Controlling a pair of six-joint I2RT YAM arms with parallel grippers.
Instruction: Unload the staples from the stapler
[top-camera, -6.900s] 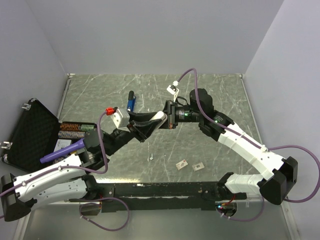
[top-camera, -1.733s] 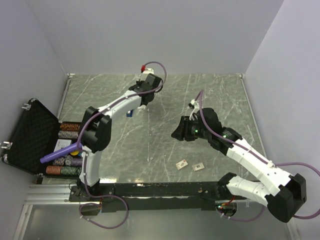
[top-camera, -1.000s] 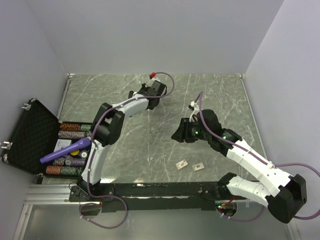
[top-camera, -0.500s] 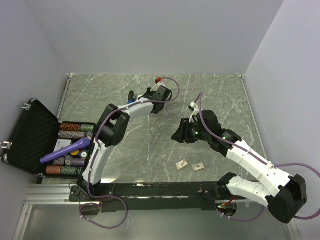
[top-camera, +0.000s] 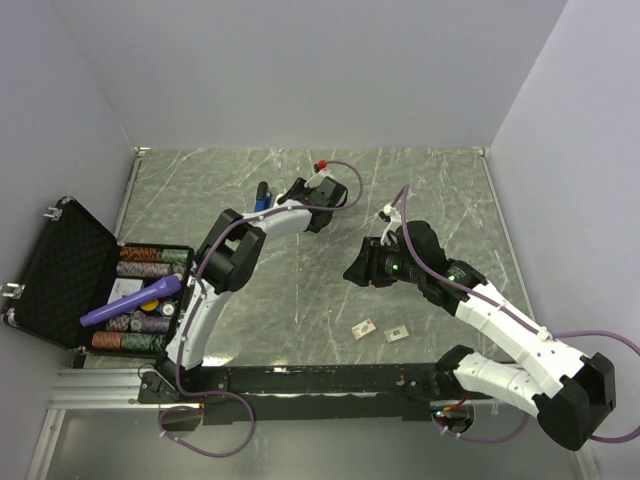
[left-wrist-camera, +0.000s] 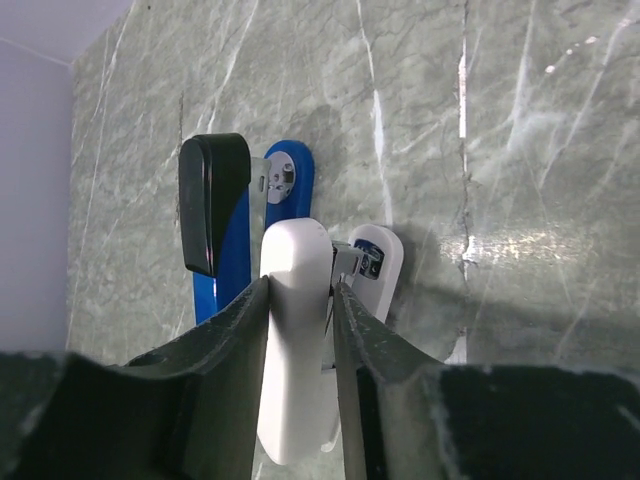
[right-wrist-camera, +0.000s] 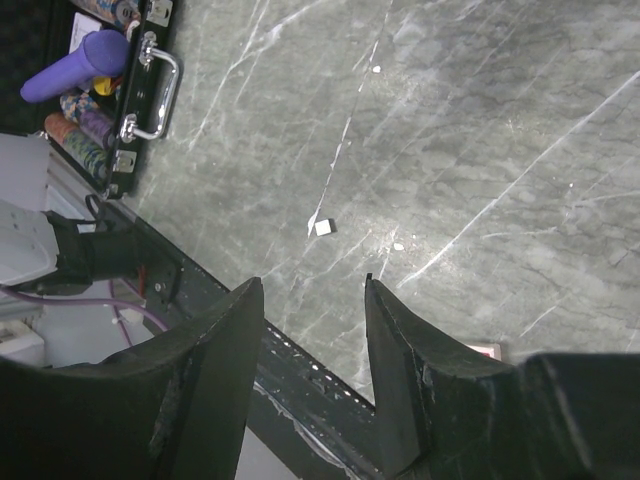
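the blue stapler (left-wrist-camera: 228, 255) lies at the far middle of the desk (top-camera: 430, 185), just beside a white bar (left-wrist-camera: 295, 360). the left tool (left-wrist-camera: 300, 290) straddles that bar with its fingers narrowly parted; i cannot tell whether they clench it. the right tool (right-wrist-camera: 312, 285) hangs released and empty, well apart from the stapler.

The left fingers (left-wrist-camera: 220, 338) straddle the white bar (left-wrist-camera: 295, 330) with no slack showing, perhaps touching it. The stapler (left-wrist-camera: 215, 215) lies just beside the bar, with no finger room between. The left arm (top-camera: 275, 212) spans the far bench (top-camera: 440, 190). An open case (top-camera: 60, 265) blocks the left edge. Two small cards (top-camera: 365, 327) dot the otherwise bare front.
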